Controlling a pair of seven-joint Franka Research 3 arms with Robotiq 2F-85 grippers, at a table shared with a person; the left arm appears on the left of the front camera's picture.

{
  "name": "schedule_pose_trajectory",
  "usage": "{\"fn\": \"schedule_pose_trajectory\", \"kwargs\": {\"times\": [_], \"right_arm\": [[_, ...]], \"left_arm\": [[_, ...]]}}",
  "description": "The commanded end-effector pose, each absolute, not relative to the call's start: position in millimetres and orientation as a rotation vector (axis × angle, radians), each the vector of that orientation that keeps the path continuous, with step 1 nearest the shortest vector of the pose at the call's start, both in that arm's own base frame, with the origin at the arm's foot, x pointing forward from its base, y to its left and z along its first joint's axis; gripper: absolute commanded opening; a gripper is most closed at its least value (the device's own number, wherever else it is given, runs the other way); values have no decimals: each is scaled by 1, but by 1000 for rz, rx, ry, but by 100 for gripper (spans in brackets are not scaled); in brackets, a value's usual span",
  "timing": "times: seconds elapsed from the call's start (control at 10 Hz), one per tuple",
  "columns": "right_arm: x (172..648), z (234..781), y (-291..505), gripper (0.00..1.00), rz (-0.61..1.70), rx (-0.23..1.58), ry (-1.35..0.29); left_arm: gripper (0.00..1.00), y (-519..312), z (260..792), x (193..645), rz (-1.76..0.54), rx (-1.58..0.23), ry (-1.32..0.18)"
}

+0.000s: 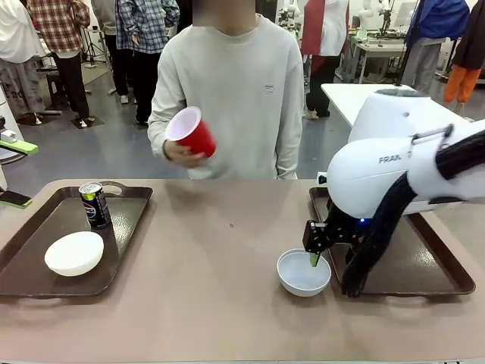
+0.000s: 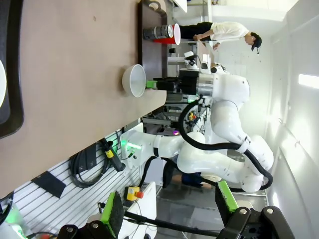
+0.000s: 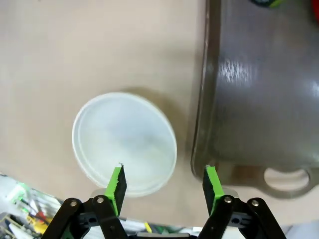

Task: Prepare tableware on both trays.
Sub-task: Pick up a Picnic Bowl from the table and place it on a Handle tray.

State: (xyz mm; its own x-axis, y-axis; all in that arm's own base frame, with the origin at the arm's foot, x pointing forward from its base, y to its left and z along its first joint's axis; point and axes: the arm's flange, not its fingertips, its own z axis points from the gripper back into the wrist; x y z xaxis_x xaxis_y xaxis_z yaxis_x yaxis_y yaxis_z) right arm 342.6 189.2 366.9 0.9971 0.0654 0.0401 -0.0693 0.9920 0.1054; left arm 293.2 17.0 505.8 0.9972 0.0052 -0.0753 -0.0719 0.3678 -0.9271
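Left tray [image 1: 30, 250]: white bowl [image 1: 74, 252] upright, soda can [image 1: 95, 205] standing behind it. Right tray [image 1: 424, 265]: soda can and red cup. Second bowl [image 1: 303, 272] upright on table beside it. Another red cup [image 1: 192, 131] tilted, held aloft.

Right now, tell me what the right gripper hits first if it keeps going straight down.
Probably the white bowl's near rim: one finger is over it, the other over the tray's edge. Depth is unclear.
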Motion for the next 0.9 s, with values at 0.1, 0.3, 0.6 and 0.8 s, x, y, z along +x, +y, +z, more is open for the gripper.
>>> {"fn": "schedule_pose_trajectory", "kwargs": {"times": [0.1,0.3,0.6,0.8], "right_arm": [[350,338,197,80,103,150,-41],[353,337,201,23,116,132,-44],[354,335,198,6,108,125,-28],[354,336,196,0,103,111,-18]], "left_arm": [[98,18,506,292,28,-1214,47],[98,18,506,292,28,-1214,47],[98,18,506,292,28,-1214,47],[98,18,506,292,28,-1214,47]]}}
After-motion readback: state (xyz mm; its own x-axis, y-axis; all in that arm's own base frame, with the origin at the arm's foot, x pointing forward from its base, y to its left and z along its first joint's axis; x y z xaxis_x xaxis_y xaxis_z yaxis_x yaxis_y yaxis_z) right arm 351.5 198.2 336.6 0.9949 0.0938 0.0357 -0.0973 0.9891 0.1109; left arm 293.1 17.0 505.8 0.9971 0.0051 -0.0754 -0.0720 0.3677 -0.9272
